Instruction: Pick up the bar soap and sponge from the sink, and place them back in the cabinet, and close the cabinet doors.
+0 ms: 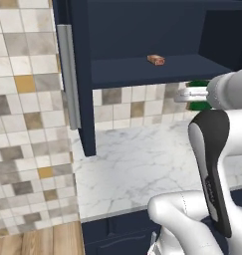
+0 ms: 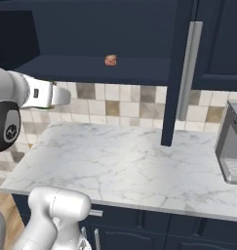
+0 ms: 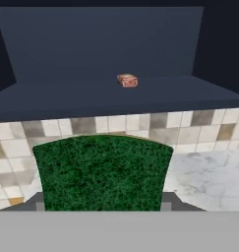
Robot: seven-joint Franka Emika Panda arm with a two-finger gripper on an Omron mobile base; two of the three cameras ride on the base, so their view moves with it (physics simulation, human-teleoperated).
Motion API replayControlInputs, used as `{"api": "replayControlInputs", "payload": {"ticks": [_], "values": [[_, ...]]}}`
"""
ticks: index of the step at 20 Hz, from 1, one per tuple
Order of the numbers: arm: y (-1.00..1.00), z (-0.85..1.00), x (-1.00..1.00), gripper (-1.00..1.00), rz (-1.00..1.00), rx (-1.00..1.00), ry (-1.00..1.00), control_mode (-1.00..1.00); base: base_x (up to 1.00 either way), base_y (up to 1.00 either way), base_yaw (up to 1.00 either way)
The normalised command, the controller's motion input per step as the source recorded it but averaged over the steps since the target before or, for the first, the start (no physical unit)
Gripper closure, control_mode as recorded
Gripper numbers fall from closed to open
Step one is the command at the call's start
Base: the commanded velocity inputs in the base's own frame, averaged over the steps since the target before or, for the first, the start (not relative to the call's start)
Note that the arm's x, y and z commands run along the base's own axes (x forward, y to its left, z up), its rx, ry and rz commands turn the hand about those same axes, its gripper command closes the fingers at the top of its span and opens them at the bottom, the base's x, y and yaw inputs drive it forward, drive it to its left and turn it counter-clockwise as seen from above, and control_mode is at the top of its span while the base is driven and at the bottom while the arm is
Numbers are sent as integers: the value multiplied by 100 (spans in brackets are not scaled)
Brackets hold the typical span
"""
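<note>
Clamped on the sponge (image 3: 102, 172) below the open cabinet (image 3: 101, 44) (bar soap (image 3: 127, 80) already shelved inside).

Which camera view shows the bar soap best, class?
The hand view: the bar soap sits centred on the open cabinet shelf, facing the camera. Both base views show it smaller, from the sides, on that shelf.

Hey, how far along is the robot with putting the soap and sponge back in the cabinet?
Done: the bar soap lies on the shelf of the cabinet. In hand: the sponge sits between the jaws of the gripper, held below shelf level, facing the opening. Left: set the sponge on the shelf, then shut the cabinet doors, which stand open.
</note>
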Motion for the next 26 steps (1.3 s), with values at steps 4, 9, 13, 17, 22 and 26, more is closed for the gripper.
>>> {"api": "replayControlInputs", "payload": {"ticks": [4,9,13,17,22,26], "values": [[20,13,17,100,1,0,-2,-100,0,0,0],[15,27,15,100,2,0,0,-100,0,0,0],[8,12,20,100,2,0,0,-100,0,0,0],[3,0,34,100,3,0,0,-100,0,0,0],[1,0,34,100,2,0,0,-100,0,0,0],[3,0,30,100,2,-1,0,-100,0,0,0]]}}
